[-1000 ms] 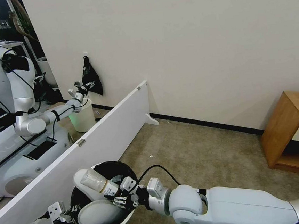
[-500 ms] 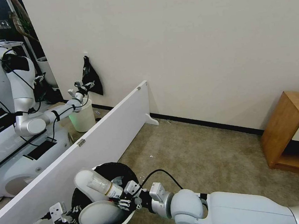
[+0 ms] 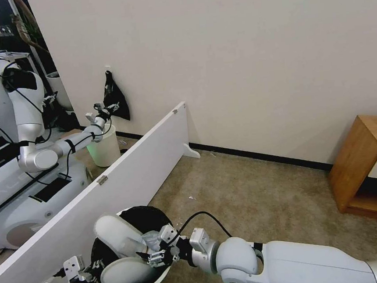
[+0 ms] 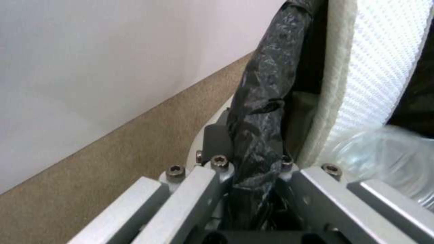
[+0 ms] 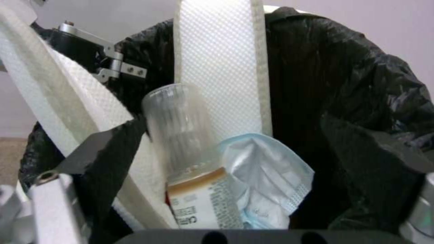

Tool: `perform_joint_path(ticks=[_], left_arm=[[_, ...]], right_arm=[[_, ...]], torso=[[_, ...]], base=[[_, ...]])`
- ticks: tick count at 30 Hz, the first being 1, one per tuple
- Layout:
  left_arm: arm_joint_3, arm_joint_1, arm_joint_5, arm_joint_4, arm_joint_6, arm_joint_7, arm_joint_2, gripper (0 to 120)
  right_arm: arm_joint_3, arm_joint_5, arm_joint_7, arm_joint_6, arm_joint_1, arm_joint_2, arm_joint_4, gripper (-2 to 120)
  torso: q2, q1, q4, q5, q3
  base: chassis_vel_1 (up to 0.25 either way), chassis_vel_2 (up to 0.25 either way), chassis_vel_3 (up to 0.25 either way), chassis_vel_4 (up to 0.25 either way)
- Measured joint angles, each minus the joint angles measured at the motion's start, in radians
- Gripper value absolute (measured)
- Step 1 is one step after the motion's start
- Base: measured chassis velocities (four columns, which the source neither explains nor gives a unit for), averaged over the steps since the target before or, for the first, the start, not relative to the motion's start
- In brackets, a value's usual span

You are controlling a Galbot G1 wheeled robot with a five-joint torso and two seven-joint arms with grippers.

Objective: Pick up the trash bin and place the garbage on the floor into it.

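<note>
Looking down at the near left, what has just changed? (first speaker)

The clear bottle (image 5: 181, 135) stood tall above the trash bin (image 3: 157, 211) a moment ago, held by the right gripper (image 3: 156, 250). It now sits lower, sunk among the things inside. (second speaker)

Is the right claw gripping it? (first speaker)

It seems not. In the right wrist view the fingers (image 5: 104, 145) are spread wide, and the bottle only leans by one of them, bottom end up. I judge it released, so this piece of garbage is in. (second speaker)

What else is inside the bin? (first speaker)

Two white slippers (image 3: 115, 231) stick up past the black bag (image 4: 262, 101) folded over the rim, and a pale mask (image 5: 267, 169) lies just beside the bottle. (second speaker)

And the other arm? (first speaker)

The left gripper (image 4: 253, 166) is at the bin's near left edge, pinching the bag-covered rim between its fingers. The bin sits near the robot, just beside a long white board (image 3: 125, 173). (second speaker)

What can't be made out? (first speaker)

The bin's base is cut off, so I cannot tell whether it rests on the floor (image 3: 255, 197) or hangs lifted. The bottle's cap end is out of view, and anything deeper in the bin is covered. A few tiny white flecks (image 3: 189, 198) lie on the carpet farther off, too small to name. (second speaker)
</note>
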Motion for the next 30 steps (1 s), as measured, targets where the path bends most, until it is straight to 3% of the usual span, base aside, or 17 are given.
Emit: perform_joint_path(ticks=[10, 16, 30], left_arm=[[-0.002, 0.004, 0.000, 0.000, 0.000, 0.001, 0.000, 1], [-0.003, 0.002, 0.000, 0.000, 0.000, 0.001, 0.000, 1], [-0.008, 0.008, -0.001, -0.007, 0.000, 0.002, 0.000, 1]], right_arm=[[0.083, -0.015, 0.008, 0.008, -0.022, -0.012, 0.037, 100], [0.209, -0.005, 0.012, 0.028, -0.020, -0.021, 0.085, 100], [0.347, 0.022, 0.044, 0.089, -0.027, 0.008, 0.103, 100]], torso=[[0.000, 0.000, 0.0000, 0.0000, 0.000], [0.000, 0.000, 0.0000, -0.0001, 0.000], [0.000, 0.000, 0.0001, -0.0001, 0.000]], base=[[0.000, 0.000, 0.000, 0.000], [0.000, 0.000, 0.000, 0.000], [0.000, 0.000, 0.000, 0.000]])
